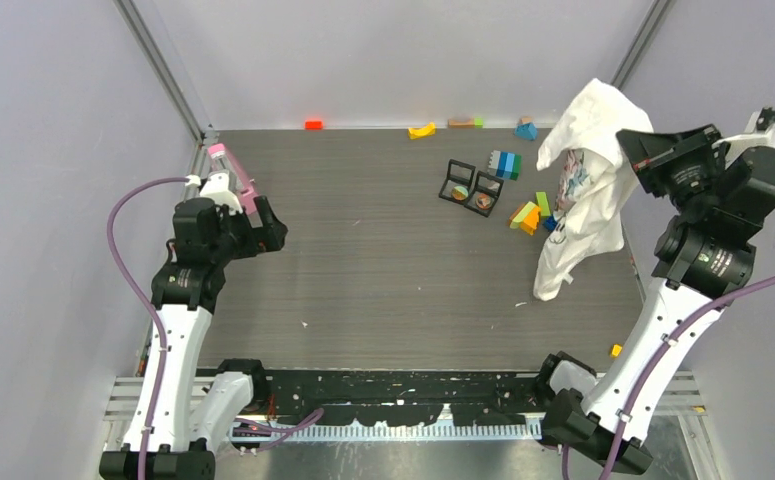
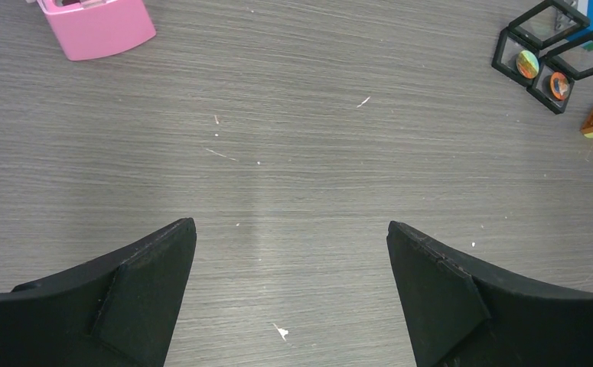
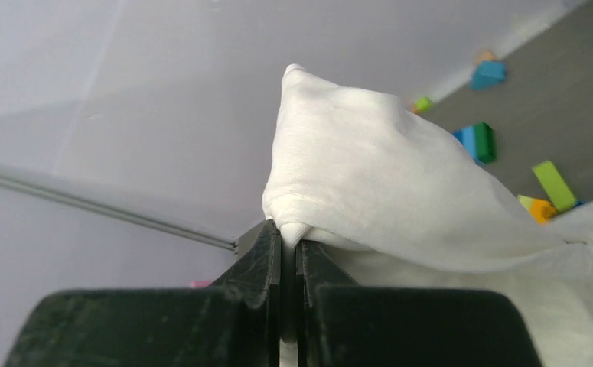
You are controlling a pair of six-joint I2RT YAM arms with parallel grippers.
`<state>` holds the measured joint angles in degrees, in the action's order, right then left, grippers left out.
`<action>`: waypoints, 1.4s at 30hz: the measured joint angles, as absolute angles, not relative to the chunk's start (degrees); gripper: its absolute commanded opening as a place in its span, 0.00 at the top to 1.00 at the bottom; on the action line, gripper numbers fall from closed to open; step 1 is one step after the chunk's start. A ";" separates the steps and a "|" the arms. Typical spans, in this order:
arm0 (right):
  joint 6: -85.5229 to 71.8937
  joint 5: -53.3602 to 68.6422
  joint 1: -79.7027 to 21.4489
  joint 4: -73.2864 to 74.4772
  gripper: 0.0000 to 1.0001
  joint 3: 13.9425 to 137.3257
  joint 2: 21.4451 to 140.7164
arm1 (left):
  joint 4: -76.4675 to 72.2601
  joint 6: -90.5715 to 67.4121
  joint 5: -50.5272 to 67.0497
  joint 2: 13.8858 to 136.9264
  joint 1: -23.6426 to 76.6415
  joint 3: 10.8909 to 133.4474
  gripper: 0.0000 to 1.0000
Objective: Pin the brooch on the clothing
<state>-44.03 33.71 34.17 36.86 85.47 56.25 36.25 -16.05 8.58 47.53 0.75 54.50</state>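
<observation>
The white T-shirt (image 1: 588,190) hangs bunched above the right side of the table, its rose print partly showing and its lower end touching the tabletop. My right gripper (image 1: 631,148) is shut on a fold of the shirt (image 3: 369,176), with the jaws pinching cloth at their tips (image 3: 287,233). Two small black frame cases (image 1: 470,188) lie open on the table left of the shirt, each holding a round brooch (image 2: 528,63). My left gripper (image 1: 268,235) is open and empty, well above bare tabletop at the left (image 2: 291,225), far from the cases.
A pink box (image 1: 233,172) stands by the left gripper and shows in the left wrist view (image 2: 98,27). Coloured blocks (image 1: 505,164) lie around the cases and along the back wall (image 1: 421,130). An orange block (image 1: 313,124) sits at the back edge.
</observation>
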 measured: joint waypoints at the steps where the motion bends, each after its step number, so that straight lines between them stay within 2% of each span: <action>1: -45.36 34.96 34.02 36.32 0.99 87.05 56.31 | 36.25 -16.05 8.71 47.46 0.75 54.48 0.00; 11: -54.46 40.45 26.39 31.75 0.99 107.63 65.14 | 34.70 -14.68 13.58 47.90 0.75 54.06 0.00; 17: -50.54 34.57 4.58 36.58 0.99 123.02 78.17 | 33.17 -14.13 17.76 48.97 0.75 53.52 0.00; 26: -42.39 21.45 -22.55 49.30 0.99 134.52 96.01 | 31.62 -13.13 20.69 48.38 0.75 52.23 0.00; 32: -36.93 14.37 -35.88 50.30 0.98 133.12 97.73 | 31.38 -13.02 17.28 46.13 0.75 51.92 0.00; 36: -35.18 11.09 -38.65 46.19 0.95 122.50 93.27 | 29.85 -13.21 17.43 45.10 0.75 51.31 0.00; 38: -33.87 7.75 -38.44 44.60 0.84 116.62 91.31 | 28.12 -15.00 19.84 45.32 0.75 50.98 0.00; 39: -33.01 5.37 -38.30 44.25 0.68 114.17 90.89 | 27.03 -16.47 21.39 45.52 0.75 50.68 0.00; 40: -32.01 2.94 -38.15 43.90 0.60 112.16 90.83 | 25.93 -18.02 22.94 45.71 0.75 50.28 0.00; 41: -31.55 0.95 -37.95 43.75 0.47 110.67 91.05 | 25.17 -19.42 24.16 45.84 0.75 49.89 0.00; 42: -30.33 -1.80 -37.60 43.42 0.40 108.79 91.53 | 24.21 -21.06 25.47 45.89 0.75 49.23 0.00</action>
